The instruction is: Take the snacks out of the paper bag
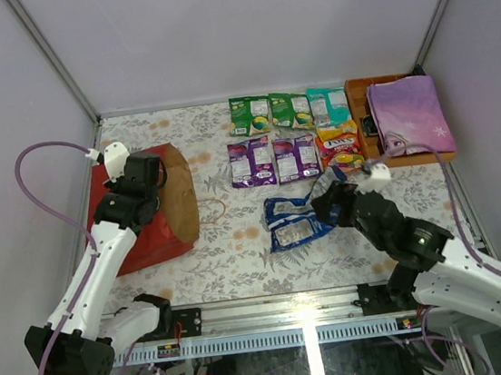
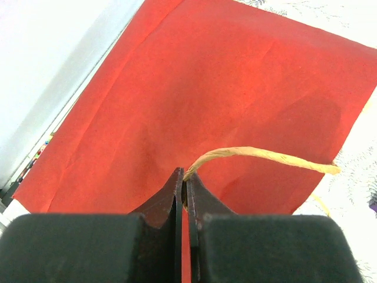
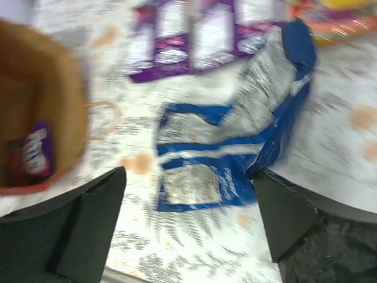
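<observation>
The red paper bag [image 1: 141, 228] lies on its side at the left, brown mouth facing right. My left gripper [image 2: 185, 177] is shut on the bag's twine handle [image 2: 265, 154], above the red side [image 2: 194, 88]. My right gripper [image 3: 188, 173] stands open just over the large blue snack bag [image 3: 224, 159], which is in the air, just let go. Green [image 1: 249, 114], teal [image 1: 327, 103], purple [image 1: 252, 162] and yellow-red [image 1: 339, 144] packets lie in rows at the back. In the right wrist view a purple packet [image 3: 32, 153] shows inside the bag's mouth [image 3: 53, 88].
An orange-brown wooden tray [image 1: 358, 92] at the back right holds a folded purple cloth [image 1: 409, 113]. The bag's other twine handle [image 1: 212, 212] lies on the floral tablecloth beside its mouth. Grey walls close in the left, back and right sides.
</observation>
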Tool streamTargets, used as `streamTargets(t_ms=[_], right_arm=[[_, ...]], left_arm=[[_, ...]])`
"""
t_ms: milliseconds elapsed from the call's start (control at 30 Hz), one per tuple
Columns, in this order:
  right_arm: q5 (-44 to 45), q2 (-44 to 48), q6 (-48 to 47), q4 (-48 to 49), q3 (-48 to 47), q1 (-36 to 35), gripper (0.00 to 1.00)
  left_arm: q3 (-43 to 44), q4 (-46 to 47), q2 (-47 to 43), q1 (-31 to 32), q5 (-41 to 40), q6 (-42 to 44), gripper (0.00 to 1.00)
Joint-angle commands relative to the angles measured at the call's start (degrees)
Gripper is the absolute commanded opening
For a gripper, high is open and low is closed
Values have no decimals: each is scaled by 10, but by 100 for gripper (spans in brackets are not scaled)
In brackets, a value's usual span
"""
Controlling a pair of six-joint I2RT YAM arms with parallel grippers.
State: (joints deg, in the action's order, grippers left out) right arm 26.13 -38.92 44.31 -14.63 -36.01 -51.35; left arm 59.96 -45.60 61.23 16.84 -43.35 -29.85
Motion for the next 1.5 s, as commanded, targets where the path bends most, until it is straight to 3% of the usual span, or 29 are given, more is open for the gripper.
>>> streamTargets(t_ms=[0,67,167,367,467,567,700,867,967,1133,1333,1467], right_arm=[[189,90,190,-234,2,-1,100],[220,90,151,-222,-31,-1,100],[243,14,48,-169,-92,-2,100],[157,-273,-86,-96,-214,-3,100],[90,-356,-147,-4,-226,4,99],[-91,-400,-131,69,-187,78,91],[-192,-415,-83,136,-83,141,85],[-250,-406,-45,191,49,245,87],[-259,-418,-37,219,95,305,93],[-266,-419,-48,173,69,358,100],[-224,-282,-119,83,-27,366,99],[-268,-262,-140,47,-58,432,99]], left_arm=[[4,25,-11,-3,12,6,0],[5,26,-10,-3,18,8,0],[5,27,-10,-3,25,11,0],[-1,28,-11,-3,27,15,0],[-2,32,-10,-3,32,19,0],[-3,34,-5,-3,32,22,0],[-5,35,-1,-3,32,24,0],[-6,36,7,-4,37,26,0],[-5,36,14,-4,41,27,0],[-5,37,25,-4,42,29,0],[-4,36,38,-4,43,30,0],[-2,36,40,-4,49,32,0]])
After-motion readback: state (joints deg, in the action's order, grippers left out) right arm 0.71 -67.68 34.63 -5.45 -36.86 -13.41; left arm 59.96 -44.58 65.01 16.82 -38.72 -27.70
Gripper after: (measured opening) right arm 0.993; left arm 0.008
